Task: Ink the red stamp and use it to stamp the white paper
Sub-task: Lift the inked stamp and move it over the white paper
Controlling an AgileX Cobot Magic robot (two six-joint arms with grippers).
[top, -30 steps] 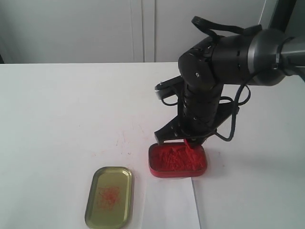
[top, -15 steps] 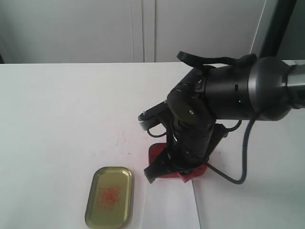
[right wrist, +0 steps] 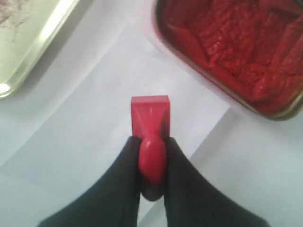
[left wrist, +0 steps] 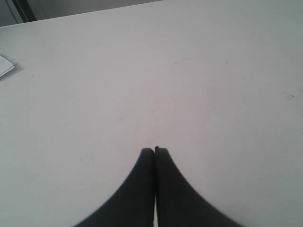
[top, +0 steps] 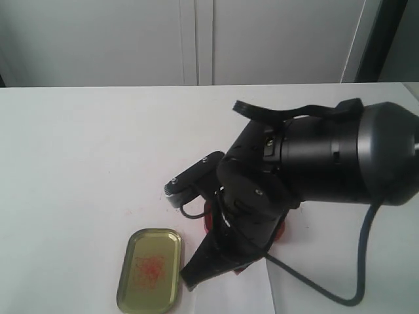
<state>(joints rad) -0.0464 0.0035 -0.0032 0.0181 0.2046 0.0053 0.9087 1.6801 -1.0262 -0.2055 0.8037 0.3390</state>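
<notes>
My right gripper [right wrist: 151, 140] is shut on the knob handle of the red stamp [right wrist: 150, 115]. The stamp's square base points down over the white paper [right wrist: 104, 99]; I cannot tell whether it touches the sheet. In the exterior view the right arm [top: 314, 163] leans low over the paper [top: 258, 291] at the table's front edge and hides the stamp. The red tin of ink paste [right wrist: 236, 47] lies just beyond the paper, with only slivers of it [top: 208, 221] showing past the arm. My left gripper [left wrist: 155, 150] is shut on nothing, above bare tabletop.
A gold metal lid [top: 150, 269] with red smears lies left of the paper; the right wrist view shows this lid [right wrist: 28, 42] too. A flat white object [left wrist: 5, 66] sits at the edge of the left wrist view. A pale wall stands behind the table.
The right arm has swung from above the ink tin toward the front of the table, carrying the stamp down over the paper. The arm now covers most of the tin.
</notes>
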